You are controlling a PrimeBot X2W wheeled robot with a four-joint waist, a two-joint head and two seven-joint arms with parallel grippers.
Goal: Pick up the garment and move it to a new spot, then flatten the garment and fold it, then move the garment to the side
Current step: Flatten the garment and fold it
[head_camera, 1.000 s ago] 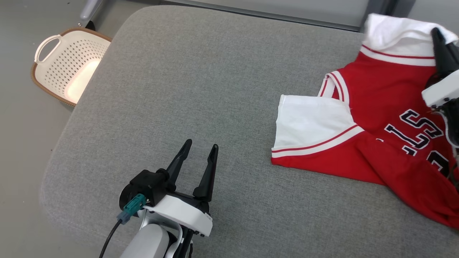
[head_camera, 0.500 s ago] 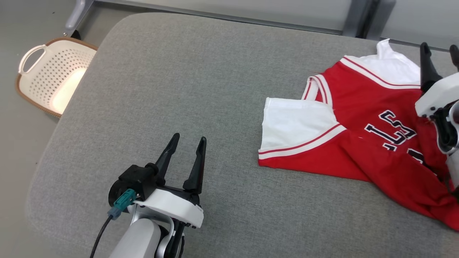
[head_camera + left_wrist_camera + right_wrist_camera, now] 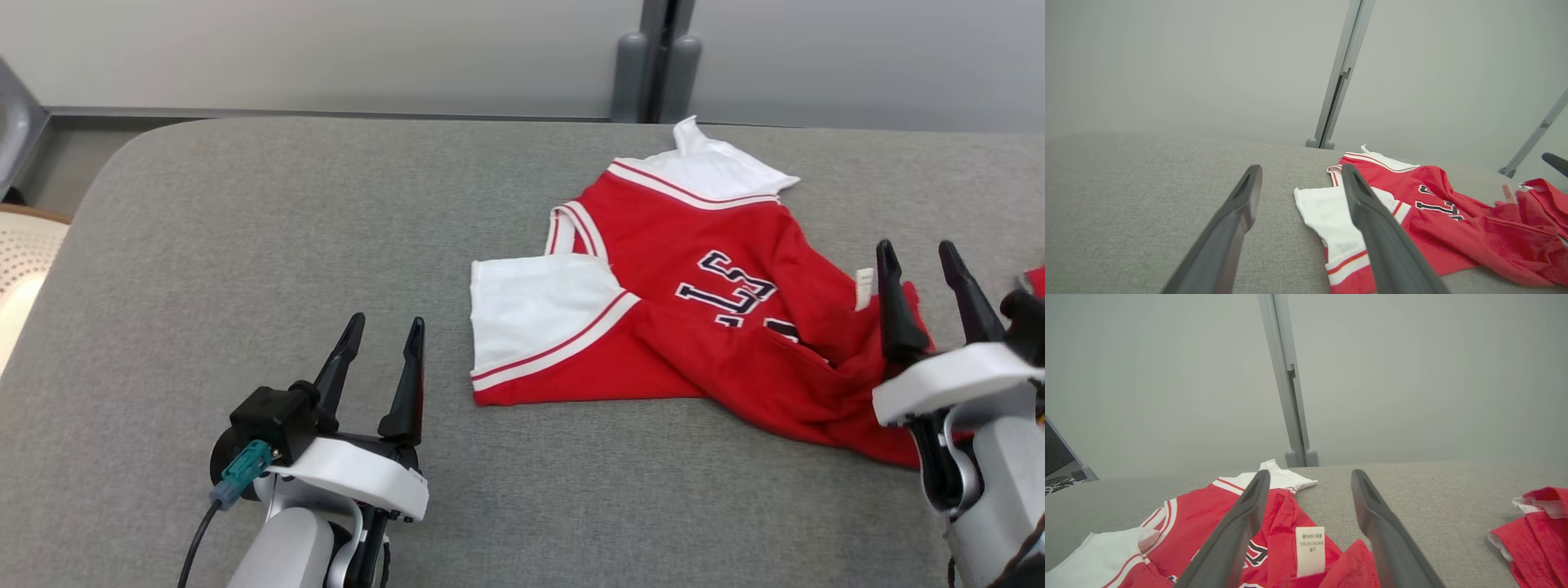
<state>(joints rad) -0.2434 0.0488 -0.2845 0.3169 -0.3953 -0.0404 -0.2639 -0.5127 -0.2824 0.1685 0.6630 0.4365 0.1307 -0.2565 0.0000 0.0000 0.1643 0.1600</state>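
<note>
Head view shows the red-and-white garment [image 3: 653, 351] lying rumpled on the grey table [image 3: 286, 204], at 2 o'clock from the left gripper [image 3: 388, 321], whose fingers stand spread and empty. The right gripper [image 3: 915, 245], at the garment's 3 o'clock edge, has fingers parted, grasping nothing.

A plain test lab: grey padded worktable [image 3: 245, 245] against bare partition panels [image 3: 326, 49] joined by metal posts [image 3: 653, 69].

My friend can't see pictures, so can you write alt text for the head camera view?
A red and white jersey lies rumpled on a grey cushioned surface. The left claw is open beside it, and the right claw is open at its crumpled end.
</note>
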